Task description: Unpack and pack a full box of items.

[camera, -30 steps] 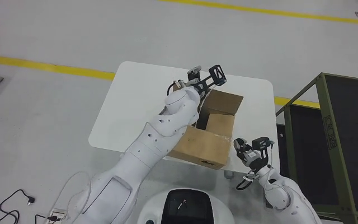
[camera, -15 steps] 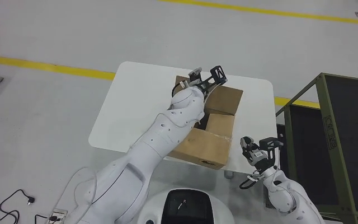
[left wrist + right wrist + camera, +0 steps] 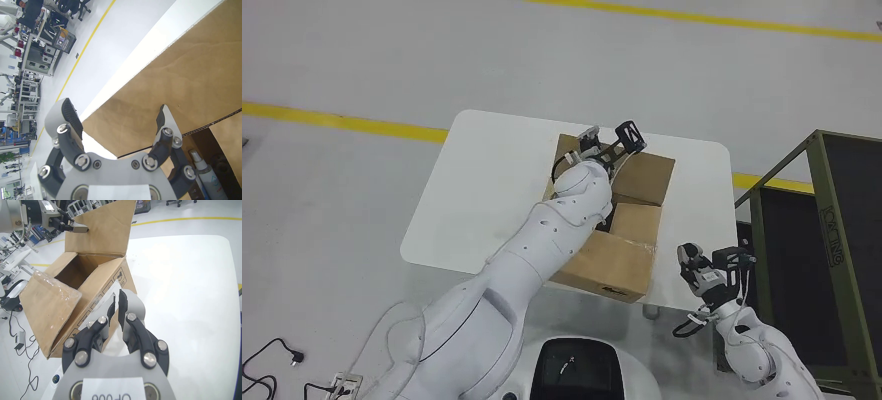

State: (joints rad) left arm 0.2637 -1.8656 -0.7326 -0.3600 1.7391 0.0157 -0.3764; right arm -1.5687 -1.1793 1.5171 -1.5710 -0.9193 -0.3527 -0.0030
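My left tool [image 3: 610,136] [image 3: 116,111] is spread wide with nothing between its pads. It sits at the top edge of the far flap [image 3: 102,228] [image 3: 189,75] of the box [image 3: 627,262] [image 3: 105,275]. From my right wrist I see that tool [image 3: 75,228] up against the flap's upper corner, but I cannot tell whether it touches the cardboard.

The box stands open on the white bench [image 3: 482,200] [image 3: 179,285], toward the bench's right half and reaching its near edge. The far flap stands upright. The near flap [image 3: 49,302] slopes outward and carries a strip of crinkled clear tape along its edge. Down inside, past the flap's cut edge, I see a bottle [image 3: 204,174] with a white cap. Its label has a blue drop mark, and the rest of its print is too small to read.

My right tool [image 3: 712,262] [image 3: 117,298] is narrow, its pads nearly together and gripping nothing. It is held above the bench's near right corner, just beside the box and apart from it.

The side of the box that faces this tool bears a long white label [image 3: 100,306] with fine print I cannot make out. Above it runs a row of black handling symbols [image 3: 119,275]. A white tag [image 3: 113,389] on my right wrist shows dark characters, upside down and cut off at the edge.
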